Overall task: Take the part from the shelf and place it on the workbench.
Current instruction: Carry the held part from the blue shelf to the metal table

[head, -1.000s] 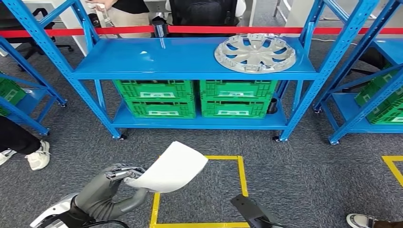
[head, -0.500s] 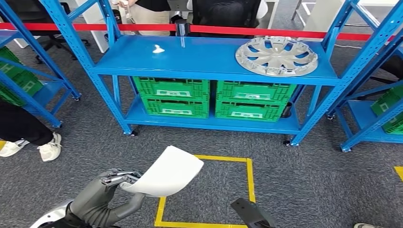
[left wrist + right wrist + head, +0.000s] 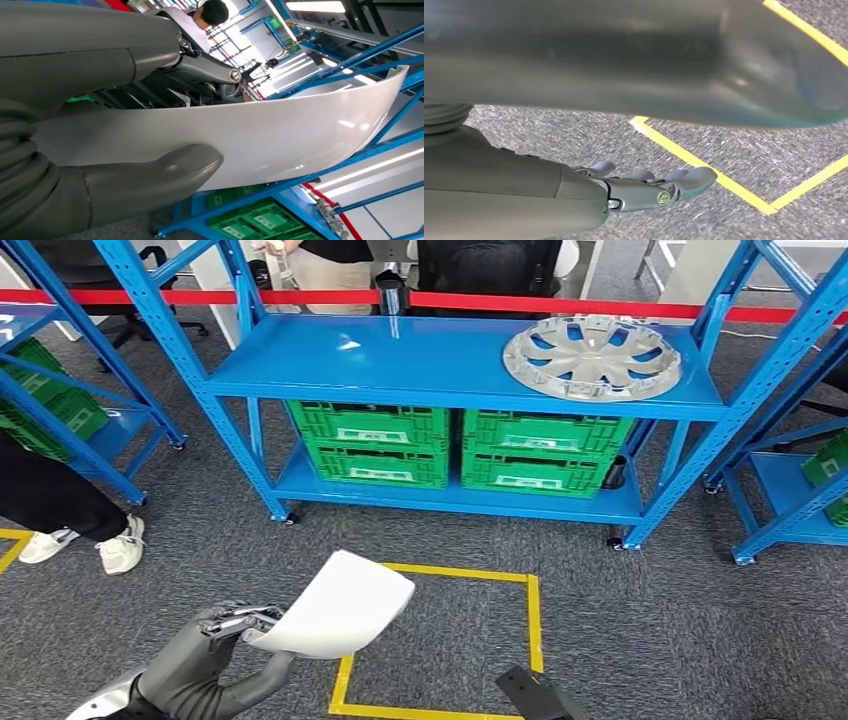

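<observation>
My left hand [image 3: 222, 638] grips one edge of a white curved panel [image 3: 342, 604], held low over the grey carpet in front of the blue shelf [image 3: 440, 368]. In the left wrist view the thick thumb [image 3: 150, 175] presses on the glossy white panel [image 3: 290, 130] and the darker fingers lie on its other face. My right hand [image 3: 649, 187] hangs over the carpet beside a yellow floor line [image 3: 704, 165]; its fingers are loosely extended and hold nothing.
A silver wheel cover [image 3: 592, 357] lies on the shelf's top right. Green crates [image 3: 455, 445] fill the lower level. A yellow taped square [image 3: 440, 640] marks the floor. A person's shoes [image 3: 100, 548] stand at left. More blue racks [image 3: 790, 410] flank both sides, in front of a red barrier [image 3: 540, 306].
The whole picture has shifted: the shelf and wheel cover now sit further right, so the camera has turned. My left hand still holds the white panel the same way.
</observation>
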